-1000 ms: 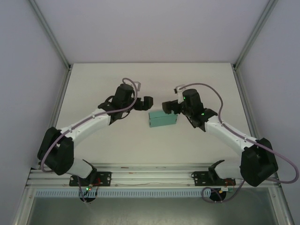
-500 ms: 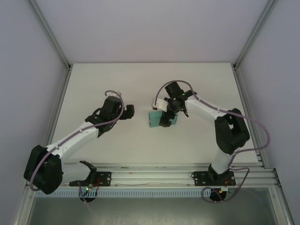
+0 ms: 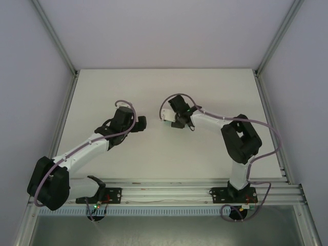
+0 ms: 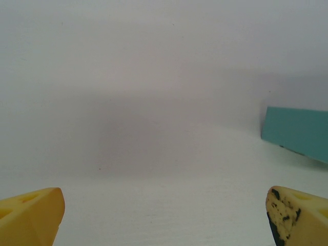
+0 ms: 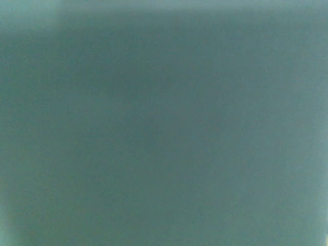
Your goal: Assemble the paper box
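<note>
Seemingly already folded, the teal-green card paper box (image 4: 297, 134) is being covered on the white bench (image 4: 154, 169) by the right jaws, their opening impossible to tell, while the left jaws are being held wide open and empty nearby.

The paper box (image 4: 300, 132) is teal-green thin card, plain and matte, with no print on the faces that show. In the left wrist view it stands to the right over the white tabletop (image 4: 154, 195), cut off by the picture's right edge. One flat panel faces the camera. Its left edge is straight and leans a little, its top edge runs nearly level, and its lower edge slants down toward the right with a thin dark shadow under it. It seems to be a closed, folded shape, but whether it rests flat on the tabletop or is tipped up cannot be told. In the right wrist view the box (image 5: 164, 123) is an even teal blur, very close, with no crease or flap visible.
</note>
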`<control>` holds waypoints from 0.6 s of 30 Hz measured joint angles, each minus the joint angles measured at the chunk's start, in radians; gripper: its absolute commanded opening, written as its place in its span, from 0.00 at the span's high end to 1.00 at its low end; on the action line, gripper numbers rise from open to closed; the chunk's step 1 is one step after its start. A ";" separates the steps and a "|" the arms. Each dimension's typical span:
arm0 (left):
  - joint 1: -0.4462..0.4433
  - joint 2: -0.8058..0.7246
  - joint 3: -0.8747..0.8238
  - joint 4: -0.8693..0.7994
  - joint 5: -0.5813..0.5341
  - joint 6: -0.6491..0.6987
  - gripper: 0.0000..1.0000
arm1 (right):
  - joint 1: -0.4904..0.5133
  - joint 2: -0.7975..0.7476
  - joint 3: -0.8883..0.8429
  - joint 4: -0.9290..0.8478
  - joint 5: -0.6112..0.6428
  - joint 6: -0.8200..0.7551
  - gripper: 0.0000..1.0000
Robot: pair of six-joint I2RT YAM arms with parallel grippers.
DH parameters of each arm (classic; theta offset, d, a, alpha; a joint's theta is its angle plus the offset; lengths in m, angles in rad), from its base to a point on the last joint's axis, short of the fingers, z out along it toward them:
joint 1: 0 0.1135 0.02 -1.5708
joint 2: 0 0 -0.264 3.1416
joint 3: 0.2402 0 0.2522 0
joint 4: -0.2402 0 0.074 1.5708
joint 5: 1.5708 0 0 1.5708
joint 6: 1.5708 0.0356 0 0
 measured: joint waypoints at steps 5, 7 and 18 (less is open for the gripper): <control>0.000 0.000 0.000 0.000 -0.007 -0.004 0.00 | 0.028 0.039 -0.040 0.156 0.133 -0.048 0.16; 0.000 -0.006 0.000 -0.003 -0.009 -0.007 0.00 | 0.040 0.035 -0.057 0.158 0.151 -0.048 0.00; 0.014 -0.053 0.003 -0.008 -0.087 0.018 0.00 | 0.140 -0.307 -0.284 0.080 0.061 0.164 0.00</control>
